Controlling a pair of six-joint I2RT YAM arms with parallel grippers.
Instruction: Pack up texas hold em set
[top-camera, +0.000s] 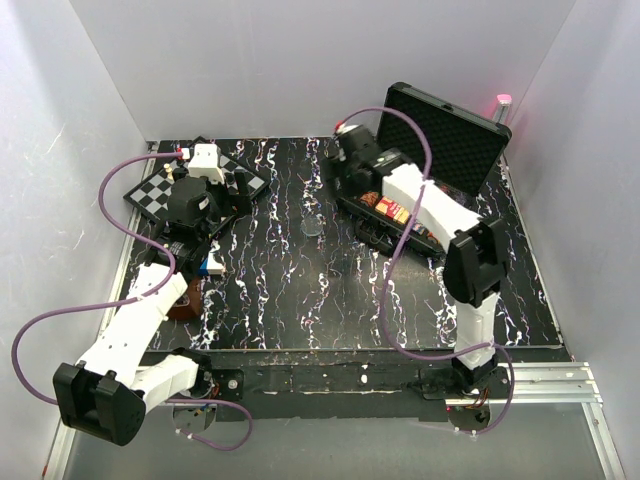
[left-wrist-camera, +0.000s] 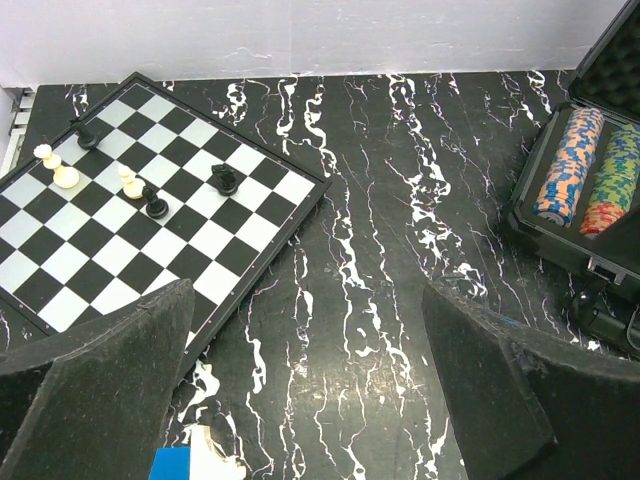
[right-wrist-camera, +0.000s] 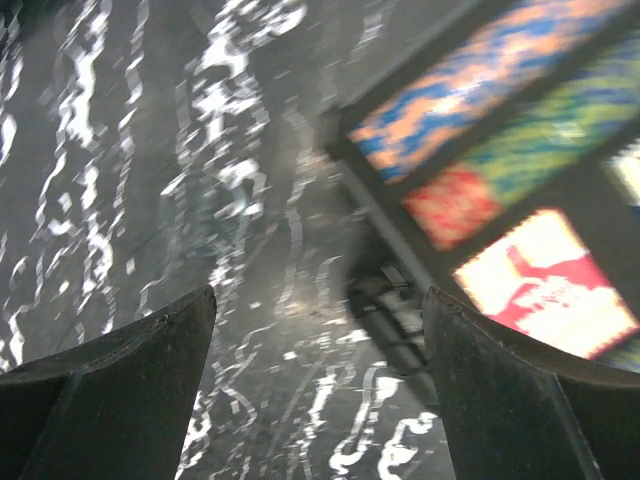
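Right hand (right-wrist-camera: 320, 300): gaping, hovering at left rim of briefcase (top-camera: 450, 130); nearer.
Left hand (left-wrist-camera: 310, 295): gaping, hovering well left of briefcase.

case (top-camera: 450, 135): open, lid up, back right
chessboard (top-camera: 150, 195): back left corner
right arm (top-camera: 440, 210): stretched over the case
left arm (top-camera: 135, 325): next to chessboard

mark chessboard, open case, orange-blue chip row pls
chessboard (left-wrist-camera: 200, 240), left wrist view, on a square near the board's middle
case (top-camera: 450, 135), top view, on the raised lid's foam lining
orange-blue chip row (left-wrist-camera: 568, 165), left wrist view, on the row's middle
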